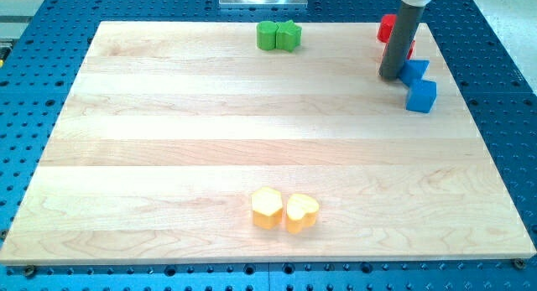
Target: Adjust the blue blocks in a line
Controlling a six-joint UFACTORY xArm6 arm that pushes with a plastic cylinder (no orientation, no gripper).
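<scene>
Two blue blocks sit at the view's upper right: a blue cube and, just above and left of it, a second blue block of unclear shape, touching or nearly touching it. My tip rests on the board right against the left side of the upper blue block. The rod rises from there and hides part of the red blocks behind it.
Two red blocks lie close together above the blue ones, partly behind the rod. Two green blocks touch at the top centre. A yellow hexagon and a yellow heart sit side by side at the bottom centre. The wooden board lies on a blue perforated table.
</scene>
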